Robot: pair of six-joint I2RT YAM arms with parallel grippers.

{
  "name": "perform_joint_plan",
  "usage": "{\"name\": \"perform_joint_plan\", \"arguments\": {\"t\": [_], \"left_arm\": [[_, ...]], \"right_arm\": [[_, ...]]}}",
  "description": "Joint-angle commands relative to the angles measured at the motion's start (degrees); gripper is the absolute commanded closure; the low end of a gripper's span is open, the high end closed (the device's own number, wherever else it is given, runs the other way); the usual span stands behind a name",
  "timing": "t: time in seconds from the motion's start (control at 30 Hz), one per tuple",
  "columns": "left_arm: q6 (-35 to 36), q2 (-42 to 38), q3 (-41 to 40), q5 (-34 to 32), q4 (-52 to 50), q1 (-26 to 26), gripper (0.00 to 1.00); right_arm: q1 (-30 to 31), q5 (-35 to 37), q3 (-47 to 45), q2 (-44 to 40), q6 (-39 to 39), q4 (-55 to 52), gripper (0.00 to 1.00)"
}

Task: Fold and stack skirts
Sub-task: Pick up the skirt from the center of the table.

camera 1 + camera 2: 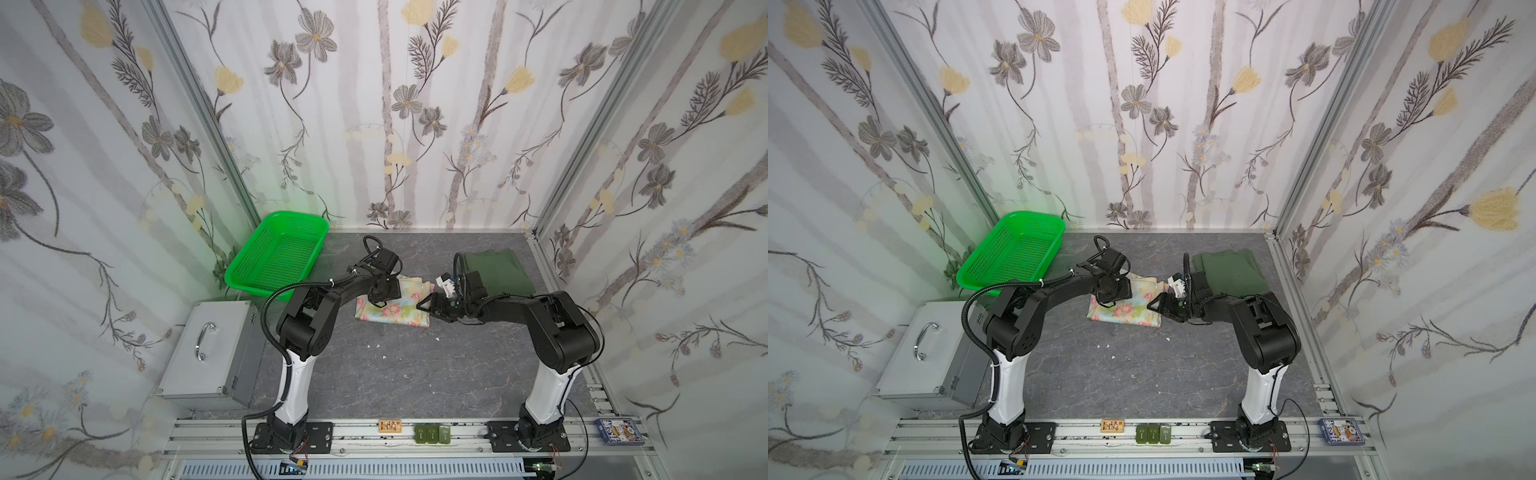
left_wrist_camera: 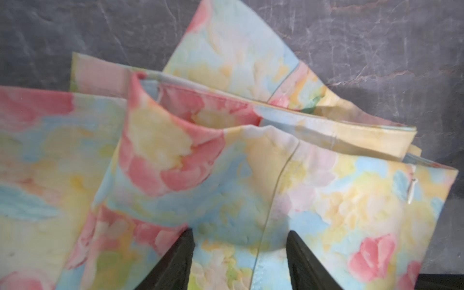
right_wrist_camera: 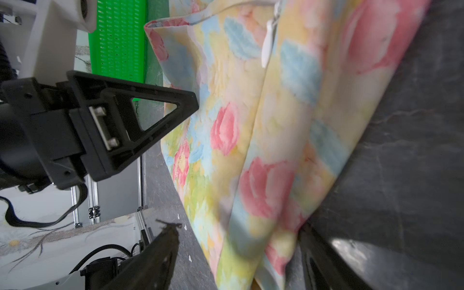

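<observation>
The floral skirt (image 1: 395,311) (image 1: 1129,312) lies folded in the middle of the grey table, pastel yellow-blue with pink flowers. In both top views the olive-green skirt (image 1: 498,270) (image 1: 1229,270) lies folded flat at the back right. My left gripper (image 1: 380,297) (image 2: 240,234) points down onto the floral skirt's back left part, open, both fingertips resting on the cloth. My right gripper (image 1: 424,308) (image 3: 239,228) sits low at that skirt's right edge, open, jaws wide apart with a fold of the floral skirt (image 3: 263,150) between them. One of the left gripper's fingers (image 3: 185,100) shows in the right wrist view.
A bright green basket (image 1: 276,253) (image 1: 1013,249) leans at the back left. A metal case (image 1: 212,353) stands left of the left arm. Small blocks (image 1: 432,433) and a card box (image 1: 621,430) sit on the front rail. Patterned walls close in three sides.
</observation>
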Motion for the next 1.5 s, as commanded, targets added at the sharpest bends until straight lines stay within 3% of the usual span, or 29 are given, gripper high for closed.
{"name": "perform_joint_plan", "arguments": {"t": [0.0,0.27,0.4,0.43,0.47,0.57,0.7,0.73,0.93,1.47], "left_arm": [[0.3,0.8,-0.8,0.4,-0.5,0.1,0.38],[0.5,0.9,-3.4,0.9,-0.1,0.0,0.38],[0.6,0.6,-4.4,0.4,0.2,0.0,0.38],[0.5,0.6,-4.5,0.6,0.2,0.0,0.38],[0.5,0.6,-4.5,0.7,0.3,0.0,0.38],[0.3,0.5,-4.3,0.9,0.4,0.0,0.38],[0.1,-0.3,-4.2,1.0,0.5,0.0,0.38],[0.1,-0.6,-4.2,1.0,0.5,0.1,0.38],[0.1,-4.4,-3.5,0.9,0.5,0.5,0.38],[0.0,-12.8,-3.9,0.7,0.5,2.1,0.37]], "right_arm": [[0.8,-0.3,-0.3,1.6,2.3,1.5,0.31],[1.6,-1.5,-0.5,3.5,5.6,6.2,0.21],[2.2,-1.3,0.2,4.6,6.8,7.3,0.25],[2.2,-1.5,0.2,5.0,7.3,7.9,0.29],[2.3,-1.7,0.2,5.1,7.6,8.4,0.39],[2.2,-1.6,-0.3,4.8,7.7,8.6,0.76],[2.1,-0.9,-0.7,3.8,7.0,7.5,0.98],[2.1,-0.7,-0.9,3.4,7.0,7.4,1.00],[1.8,1.8,2.2,-1.2,3.2,0.2,1.00],[-3.1,14.3,27.7,-2.5,-18.1,-36.2,1.00]]}}
